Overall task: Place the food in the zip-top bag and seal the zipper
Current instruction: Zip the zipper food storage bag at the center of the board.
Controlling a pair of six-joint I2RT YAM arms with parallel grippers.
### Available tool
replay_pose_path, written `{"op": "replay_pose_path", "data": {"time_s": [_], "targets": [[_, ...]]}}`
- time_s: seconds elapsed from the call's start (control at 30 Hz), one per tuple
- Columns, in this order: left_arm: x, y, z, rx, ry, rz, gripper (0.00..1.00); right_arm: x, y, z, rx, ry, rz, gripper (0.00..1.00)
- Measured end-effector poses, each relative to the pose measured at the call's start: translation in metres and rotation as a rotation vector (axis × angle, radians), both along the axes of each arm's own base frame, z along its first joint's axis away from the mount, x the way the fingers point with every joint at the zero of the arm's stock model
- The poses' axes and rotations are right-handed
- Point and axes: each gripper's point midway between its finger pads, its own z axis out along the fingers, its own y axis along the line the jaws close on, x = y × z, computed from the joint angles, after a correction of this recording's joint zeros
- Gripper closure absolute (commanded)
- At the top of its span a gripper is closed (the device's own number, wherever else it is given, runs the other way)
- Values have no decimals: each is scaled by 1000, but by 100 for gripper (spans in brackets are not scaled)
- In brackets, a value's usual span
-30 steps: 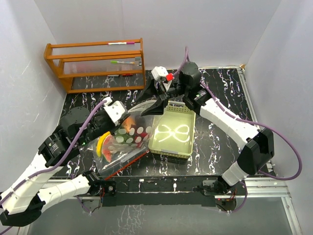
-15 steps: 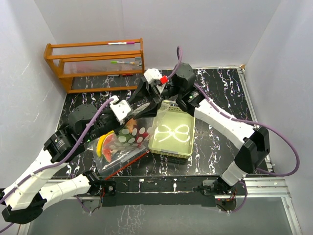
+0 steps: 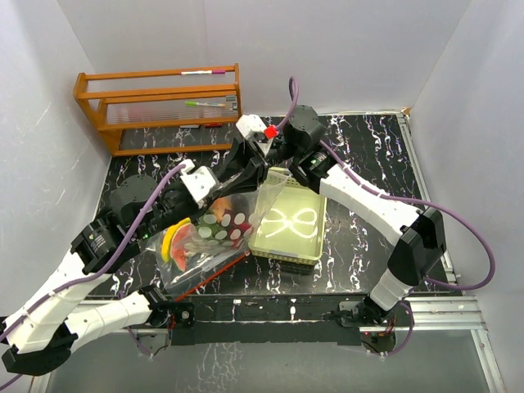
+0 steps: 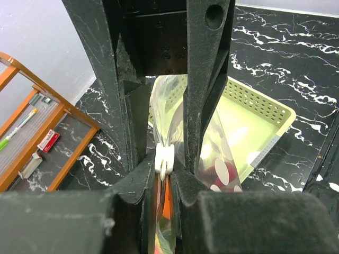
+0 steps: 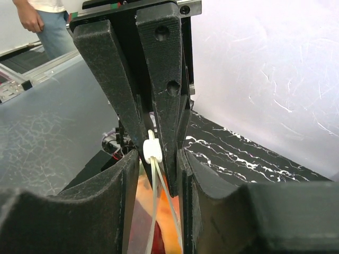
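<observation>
The clear zip-top bag [image 3: 214, 236] lies left of the basket, its top edge lifted. Food shows through it: a red-green watermelon slice [image 3: 175, 246], yellow and orange pieces. My left gripper [image 3: 223, 178] [image 4: 165, 174] is shut on the bag's top edge, right behind the white zipper slider [image 4: 164, 159]. My right gripper [image 3: 244, 166] [image 5: 156, 166] faces it from the far side. Its jaws straddle the zipper strips just below the slider [image 5: 152, 150], with a narrow gap still showing on either side.
A pale green slatted basket [image 3: 291, 221] stands right of the bag and looks bare inside. An orange wooden rack [image 3: 160, 106] with pens fills the back left corner. White walls close in on the black marbled table [image 3: 368, 213].
My right gripper has swung left onto the bag's lifted top edge and its jaws have narrowed. The left gripper has kept hold and barely moved.
</observation>
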Motion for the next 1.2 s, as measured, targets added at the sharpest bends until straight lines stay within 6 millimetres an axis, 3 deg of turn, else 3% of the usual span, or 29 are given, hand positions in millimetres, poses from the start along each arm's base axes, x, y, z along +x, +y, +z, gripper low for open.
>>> {"op": "replay_pose_path", "data": {"time_s": [0.17, 0.4, 0.77, 1.0, 1.2], "targets": [[-1, 1, 2, -6, -6, -1, 100, -4, -2, 5, 7, 2, 22, 47], [-1, 1, 2, -6, -6, -2, 100, -13, -8, 16, 29, -20, 67, 47], [-2, 0, 2, -7, -6, -7, 100, -5, 1, 13, 11, 22, 67, 60], [-2, 1, 2, -6, -9, -8, 100, -4, 2, 11, -11, 44, 80, 84], [-3, 5, 4, -11, -16, 5, 100, -1, 0, 17, -12, 48, 70, 90]]}}
